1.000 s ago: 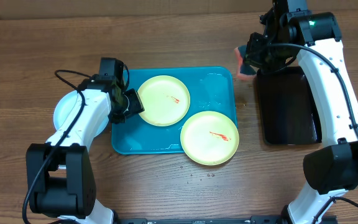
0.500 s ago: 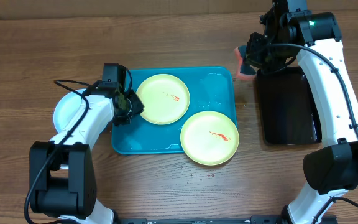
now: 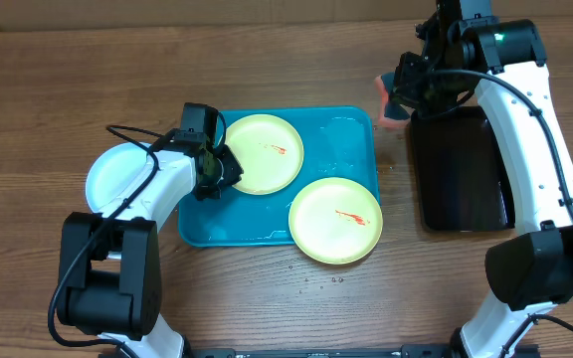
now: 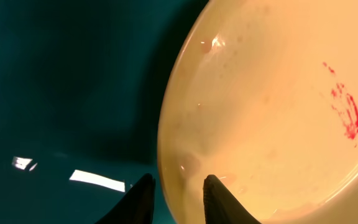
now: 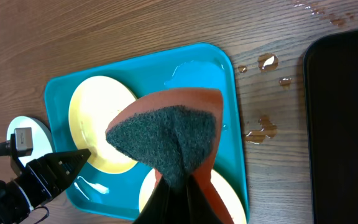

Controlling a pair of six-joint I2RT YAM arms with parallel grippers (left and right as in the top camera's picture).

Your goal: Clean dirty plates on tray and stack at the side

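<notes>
A pale yellow-green plate [image 3: 264, 152] with a red smear lies at the back of the turquoise tray [image 3: 237, 224]. My left gripper [image 3: 217, 169] is closing on its left rim; in the left wrist view the fingers [image 4: 180, 198] straddle the rim of that plate [image 4: 272, 93] above the tray [image 4: 55, 81]. A second yellow-green plate [image 3: 334, 219] overlaps the tray's front right corner. The light blue plate [image 3: 112, 174] lies on the table to the left. My right gripper [image 3: 398, 94] is shut on an orange and green sponge [image 5: 166, 130], held high beyond the tray's right back corner.
A glossy black tray [image 3: 461, 169] lies to the right of the turquoise tray. Water drops [image 5: 266, 62] sit on the wood between the two trays. The left arm's cable loops over the light blue plate.
My left gripper has moved right along the tray's left side, and the plate it is closing on has shifted slightly back. The right arm and sponge have not moved.
</notes>
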